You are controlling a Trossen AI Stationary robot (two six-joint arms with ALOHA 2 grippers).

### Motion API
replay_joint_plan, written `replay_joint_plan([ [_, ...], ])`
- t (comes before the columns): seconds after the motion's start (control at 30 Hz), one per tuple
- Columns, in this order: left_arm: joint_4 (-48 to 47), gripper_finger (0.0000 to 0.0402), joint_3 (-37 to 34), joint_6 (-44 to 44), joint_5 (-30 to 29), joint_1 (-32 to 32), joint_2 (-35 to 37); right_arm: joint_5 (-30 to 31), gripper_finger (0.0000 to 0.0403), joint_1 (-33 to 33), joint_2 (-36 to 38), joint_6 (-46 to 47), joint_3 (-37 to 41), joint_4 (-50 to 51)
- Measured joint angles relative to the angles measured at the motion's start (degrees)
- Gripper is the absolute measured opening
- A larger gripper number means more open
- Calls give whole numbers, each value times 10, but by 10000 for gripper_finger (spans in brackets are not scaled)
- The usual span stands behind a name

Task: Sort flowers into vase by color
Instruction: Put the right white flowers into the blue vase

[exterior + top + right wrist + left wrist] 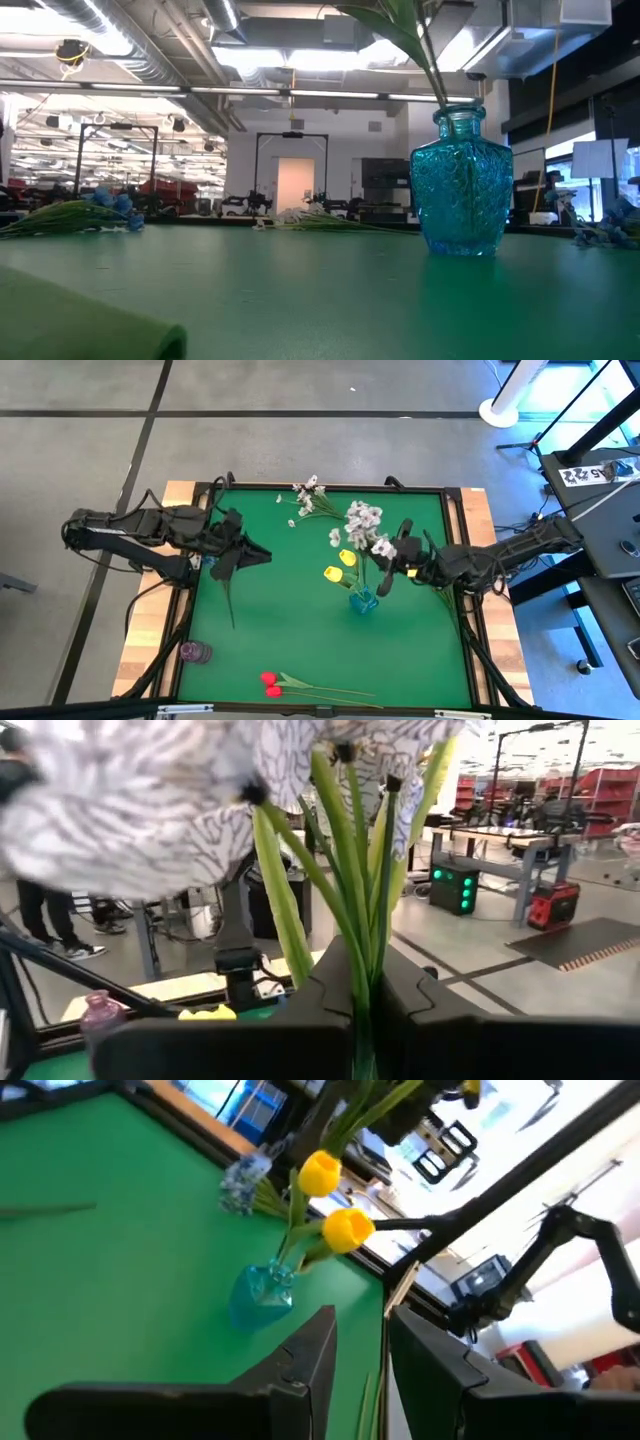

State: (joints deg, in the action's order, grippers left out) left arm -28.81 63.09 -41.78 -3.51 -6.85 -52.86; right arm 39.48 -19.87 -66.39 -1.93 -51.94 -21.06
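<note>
A blue glass vase (362, 600) stands mid-table with two yellow tulips (340, 565) in it. My right gripper (392, 568) hovers just right of it, shut on a spray of white blossoms (365, 525) raised over the vase. My left gripper (262, 553) is raised at the table's left, part open above a thin green stem (230, 605) that trails toward the near edge; its head is hidden. Another white spray (310, 495) lies at the far edge. Red tulips (272, 684) lie at the near edge. A blue bunch (240, 1180) lies by the right edge. My left gripper has nothing between its two fingers. The fingers point nearly level toward the vase. The thin green stem lies on the table below the gripper. My right gripper pinches the white spray's bundled green stems (362, 960) between its two fingers, some way below the blossoms. The fingers are about level and the stems rise past their tips. The spray is lifted clear, its blossoms (150, 810) above the gripper.
A small purple vase (195, 652) stands near the table's front left corner. A black frame (455, 495) rims the green table. Open green surface lies between the blue vase and the left edge.
</note>
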Motion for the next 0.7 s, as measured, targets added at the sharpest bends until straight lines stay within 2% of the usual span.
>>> replay_joint_plan([
  [0.1, -41, 92, 0, -28, 0, 0, 1, 5, 7, -14, -11, -1, 8, -2],
  [0.23, -100, 92, 0, -48, -3, 0, 1, 25, 5, -32, -15, 5, 57, -50],
  [0.33, -110, 92, 0, -54, -3, 0, 1, 25, 12, -34, -14, 16, 94, -100],
  [0.43, -110, 92, 0, -42, -7, 1, 2, 25, 33, -34, -14, 32, 105, -91],
  [0.57, -111, 92, 0, -18, -28, 15, 2, 22, 90, -34, -3, 43, 79, -8],
  [0.7, -121, 92, 0, -1, -30, 31, 2, -14, 162, -34, 15, 103, -10, 196],
])
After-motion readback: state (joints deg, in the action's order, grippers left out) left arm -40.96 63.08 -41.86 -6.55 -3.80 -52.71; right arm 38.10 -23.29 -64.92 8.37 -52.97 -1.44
